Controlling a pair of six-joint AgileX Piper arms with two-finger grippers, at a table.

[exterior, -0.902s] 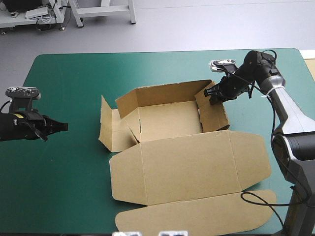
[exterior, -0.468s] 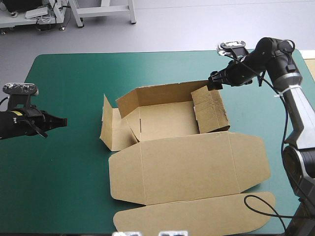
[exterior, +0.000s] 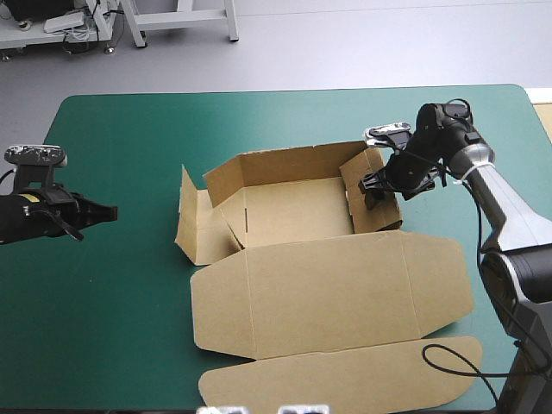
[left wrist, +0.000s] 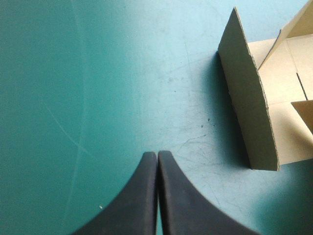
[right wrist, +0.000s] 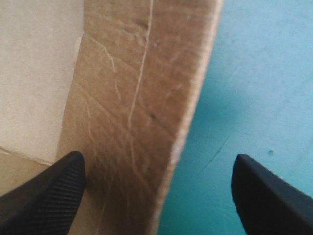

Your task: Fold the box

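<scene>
**Box half-formed, right gripper straddling its right wall**

The box (exterior: pixel 297 216) sits mid-table on the teal-green cover (exterior: pixel 112 302), open side up. Its back wall (exterior: pixel 285 164) and right wall (exterior: pixel 379 203) are raised. The left flap (exterior: pixel 185 216) stands up but is splayed outward, not tucked. The lid (exterior: pixel 332 293) lies flat toward the near edge, and its tuck flap (exterior: pixel 345 375) is flat too, almost at the table edge.

The right gripper (exterior: pixel 373 191) is down at the right wall's middle. In the right wrist view its fingers are spread wide (right wrist: pixel 159 161) and the wall's edge (right wrist: pixel 132 98) runs between them, one finger on the tray side and the other over the cover. I can't tell whether they touch the board.

The left gripper (exterior: pixel 108 212) is fairly high over the cover near the table's left side, well apart from the box. Its fingers are pressed together into one point (left wrist: pixel 157 154) with nothing between them. The left flap (left wrist: pixel 254 107) is ahead of it and off to one side.
</scene>
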